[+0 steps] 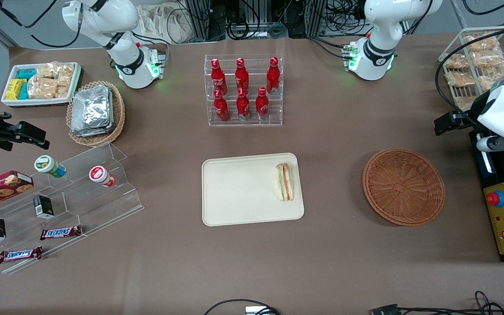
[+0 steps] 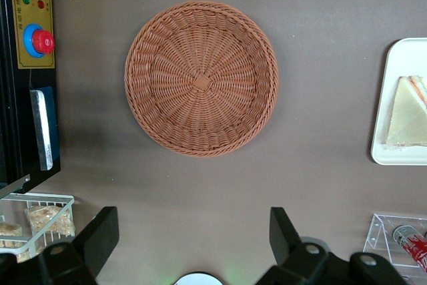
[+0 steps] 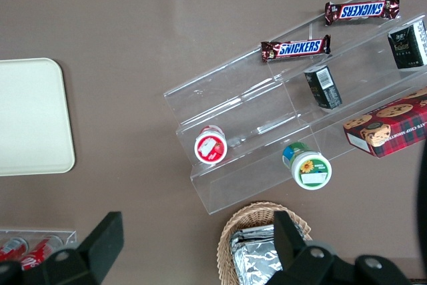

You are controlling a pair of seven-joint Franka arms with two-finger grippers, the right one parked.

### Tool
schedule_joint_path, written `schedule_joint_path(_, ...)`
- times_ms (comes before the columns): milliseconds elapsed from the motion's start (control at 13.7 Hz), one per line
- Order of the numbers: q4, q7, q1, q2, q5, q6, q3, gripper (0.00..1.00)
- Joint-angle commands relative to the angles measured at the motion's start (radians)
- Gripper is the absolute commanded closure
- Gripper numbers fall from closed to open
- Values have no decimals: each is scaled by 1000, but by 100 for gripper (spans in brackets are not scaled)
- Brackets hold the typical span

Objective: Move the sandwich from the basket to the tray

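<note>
Sandwich (image 1: 285, 181) lies on the tray (image 1: 243, 192), on its side against the tray edge that faces the basket (image 1: 404, 187), with its red, orange and green filling layers showing. The basket sits on the brown table (image 1: 330, 253) toward the working arm's end, well apart from the tray, and nothing lies in it. The gripper (image 2: 193, 238) hangs high over the table just beside the basket, on the side farther from the front camera; its jaws are spread wide, hold nothing and touch nothing. From the tray, the clear rack of red bottles (image 1: 243, 89) stands at about 12 o'clock in the front view, farther from that camera. A black control box with a red button (image 1: 503, 218) lies near the basket at the working arm's edge of the table, and a wire rack of beige snack packs (image 1: 475, 65) stands farther from the camera than it. Toward the parked arm's end are a clear stepped shelf (image 1: 81, 192) with small goods and a tan basket of foil packs (image 1: 96, 112). Bare table lies between the basket and the tray.
</note>
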Motion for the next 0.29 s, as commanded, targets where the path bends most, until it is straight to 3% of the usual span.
schedule_joint_path(0,-15,10,6,-15,-6,6,-1,0)
schedule_joint_path(219,-14,8,6,-13,-6,9,-1,0)
